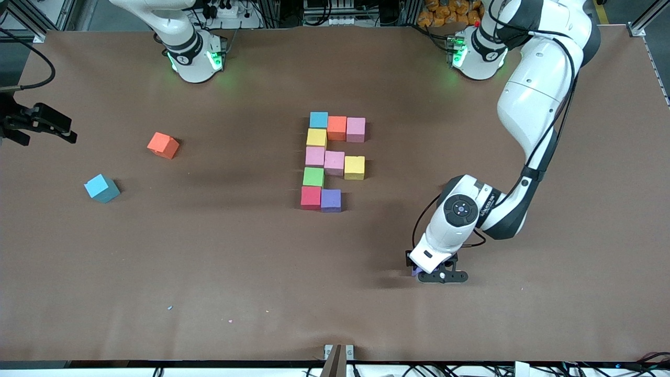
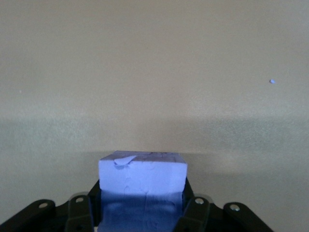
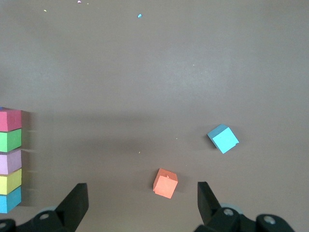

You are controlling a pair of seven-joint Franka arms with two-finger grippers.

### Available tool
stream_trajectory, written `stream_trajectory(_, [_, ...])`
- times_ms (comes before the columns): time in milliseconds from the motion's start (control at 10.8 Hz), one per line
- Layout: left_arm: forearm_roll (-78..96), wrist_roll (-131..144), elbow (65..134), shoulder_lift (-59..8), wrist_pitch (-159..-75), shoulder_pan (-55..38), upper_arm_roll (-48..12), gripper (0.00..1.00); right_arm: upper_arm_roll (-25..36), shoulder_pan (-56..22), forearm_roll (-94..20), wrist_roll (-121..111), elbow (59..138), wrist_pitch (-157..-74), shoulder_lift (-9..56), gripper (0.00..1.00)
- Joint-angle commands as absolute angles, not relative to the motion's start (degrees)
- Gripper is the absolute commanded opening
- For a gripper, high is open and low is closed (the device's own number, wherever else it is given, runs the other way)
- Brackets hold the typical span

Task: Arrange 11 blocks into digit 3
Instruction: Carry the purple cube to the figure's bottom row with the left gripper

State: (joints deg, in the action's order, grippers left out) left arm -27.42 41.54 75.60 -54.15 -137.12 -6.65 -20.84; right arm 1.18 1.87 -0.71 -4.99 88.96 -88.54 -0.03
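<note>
Brown matting covers the surface (image 1: 209, 262), and we count ten blocks set in the partial digit 3 (image 1: 333, 161) at its centre: top row of three, middle row of three, two linking cubes, and a bottom row of only two. We judge one cube is missing, beside the purple one in the bottom row.

The left gripper (image 1: 438, 273) sits low on the surface, nearer the front camera than the figure, toward the left arm's end. Its fingers (image 2: 81, 212) flank a pale purple block (image 2: 143, 174) closely; we cannot confirm full clamping. The right gripper (image 3: 140, 203) is spread wide, empty, and waits above the right arm's end.

The front view shows only a sliver of the purple block; the left wrist view shows it whole. Loose orange block (image 1: 163, 145) and blue block (image 1: 101, 188) appear in front and right wrist views.
</note>
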Motion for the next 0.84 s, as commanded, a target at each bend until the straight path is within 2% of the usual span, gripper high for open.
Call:
stream_trajectory(0, [-23.21, 56.0, 76.64, -51.16, -132.91, -8.6, -21.44, 0.0, 0.62, 2.55, -1.41, -4.39, 89.21, -88.77, -0.35, 1.0])
stream_trajectory(464, [-22.51, 100.45, 76.38, -49.57, -125.79, -15.28, -23.02, 0.0, 0.62, 2.72, -1.41, -4.39, 89.12, -88.94, -0.35, 1.0])
stream_trajectory(743, [-21.62, 117.72, 76.73, -49.75, -122.89, -16.69, -24.78, 0.0, 0.62, 2.72, -1.41, -4.39, 89.21, -89.21, -0.35, 1.0])
